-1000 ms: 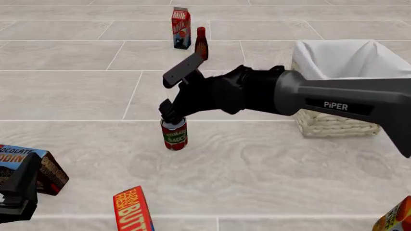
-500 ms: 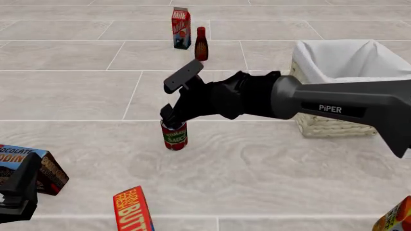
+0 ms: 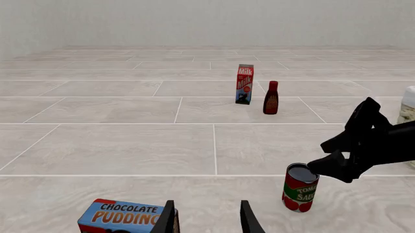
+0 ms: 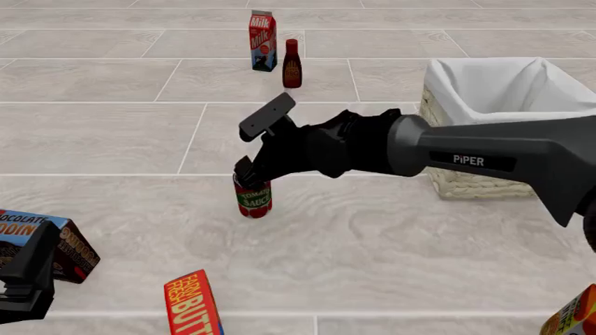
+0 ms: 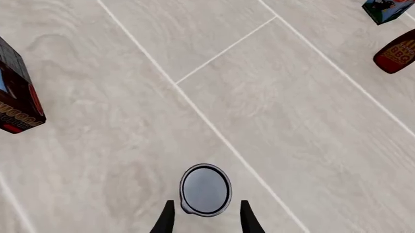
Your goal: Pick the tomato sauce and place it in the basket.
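The tomato sauce (image 4: 253, 198) stands upright on the tiled table (image 4: 391, 244), well apart from the basket (image 4: 493, 105) at the right, and the right gripper (image 5: 206, 221) is directly above the can, its two fingers spread on either side of the dark top, and it seems they do not yet touch it. The left gripper (image 3: 207, 221) rests low at the near left corner with its jaws open and holding nothing, just beside a chocolate pudding box (image 3: 123, 217).
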Robot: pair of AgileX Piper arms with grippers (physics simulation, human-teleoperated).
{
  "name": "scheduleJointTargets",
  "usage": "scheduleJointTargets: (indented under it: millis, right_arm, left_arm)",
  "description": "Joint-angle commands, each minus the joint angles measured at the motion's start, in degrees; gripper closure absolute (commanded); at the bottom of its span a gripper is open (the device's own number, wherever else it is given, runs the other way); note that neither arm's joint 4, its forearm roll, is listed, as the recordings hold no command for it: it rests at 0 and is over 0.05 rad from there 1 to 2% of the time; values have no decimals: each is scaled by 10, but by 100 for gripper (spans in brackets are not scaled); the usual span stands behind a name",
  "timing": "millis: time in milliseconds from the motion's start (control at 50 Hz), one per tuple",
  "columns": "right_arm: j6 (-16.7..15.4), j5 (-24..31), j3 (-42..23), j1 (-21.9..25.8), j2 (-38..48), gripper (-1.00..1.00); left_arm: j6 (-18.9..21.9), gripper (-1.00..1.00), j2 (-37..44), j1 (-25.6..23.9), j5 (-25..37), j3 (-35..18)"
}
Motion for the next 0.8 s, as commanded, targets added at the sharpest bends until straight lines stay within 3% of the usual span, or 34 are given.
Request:
scheduleJointTargets:
  millis: [20, 800]
  right_arm:
    - [1, -4, 1, 0, 9, -100]
    - [20, -11, -2, 2, 25, -100]
  left_arm:
    - [0, -100, 0, 0, 0, 0]
    - [0, -100, 0, 0, 0, 0]
